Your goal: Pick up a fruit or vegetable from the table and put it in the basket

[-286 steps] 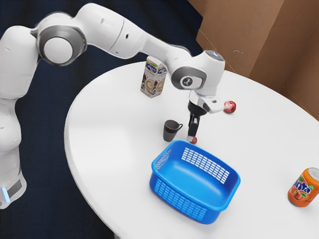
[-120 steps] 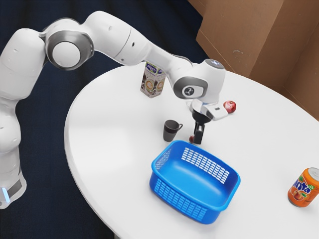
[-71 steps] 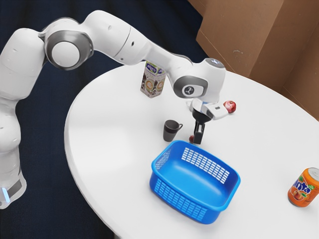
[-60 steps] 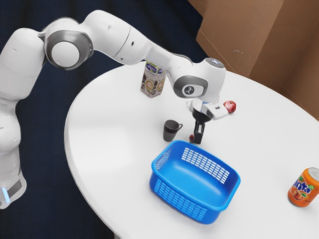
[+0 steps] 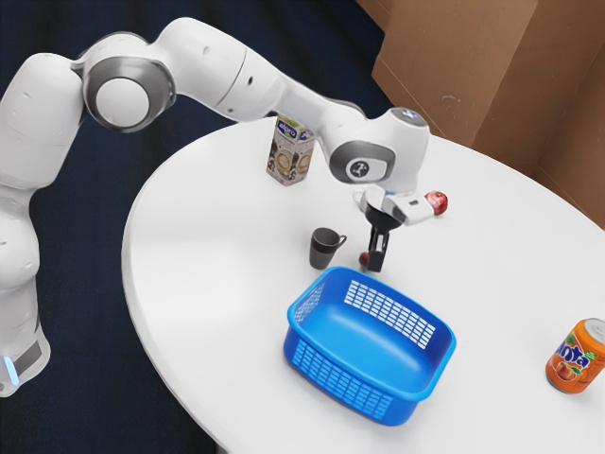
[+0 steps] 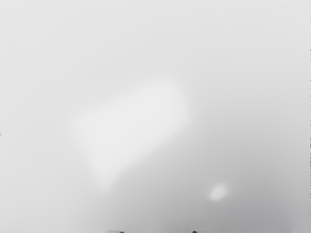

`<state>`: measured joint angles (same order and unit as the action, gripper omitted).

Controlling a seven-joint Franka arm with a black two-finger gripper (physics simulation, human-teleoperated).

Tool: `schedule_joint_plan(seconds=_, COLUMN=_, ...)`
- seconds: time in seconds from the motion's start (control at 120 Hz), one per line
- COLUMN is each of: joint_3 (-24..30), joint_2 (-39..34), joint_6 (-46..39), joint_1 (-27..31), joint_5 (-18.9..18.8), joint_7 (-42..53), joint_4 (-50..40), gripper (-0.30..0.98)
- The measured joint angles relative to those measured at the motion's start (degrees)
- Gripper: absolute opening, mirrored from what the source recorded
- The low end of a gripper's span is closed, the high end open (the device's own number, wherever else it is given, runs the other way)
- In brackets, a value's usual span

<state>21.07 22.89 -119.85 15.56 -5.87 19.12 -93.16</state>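
Possibly the small red fruit (image 5: 364, 258) is knocked aside or the near basket (image 5: 373, 336) bumped if the gripper (image 5: 376, 262) is misaligned; open or closed can't be told.

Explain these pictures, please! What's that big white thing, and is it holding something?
The big white robot arm is a machine with a black gripper for a hand. One picture is taken from beside the arm, the other from a camera on its hand. On the round white table are a blue plastic basket, dark grey mug, patterned drink carton, orange metal can, shiny red fruit and smaller dark red fruit right by the gripper. I can't tell whether that one is held.
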Motion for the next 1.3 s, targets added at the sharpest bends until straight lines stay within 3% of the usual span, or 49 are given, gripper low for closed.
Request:
schedule_joint_plan(seconds=0.717, joint_3=0.14, joint_2=0.03, joint_6=5.57, joint_1=-0.75, joint_5=-1.47, joint_7=-0.34, joint_4=7.71, gripper=0.12)
schedule_joint_plan(seconds=1.3, joint_3=0.69, joint_2=-1.21, joint_6=11.70, joint_1=-6.88, joint_5=-3.16, joint_7=-0.69, joint_4=15.16, gripper=0.12)
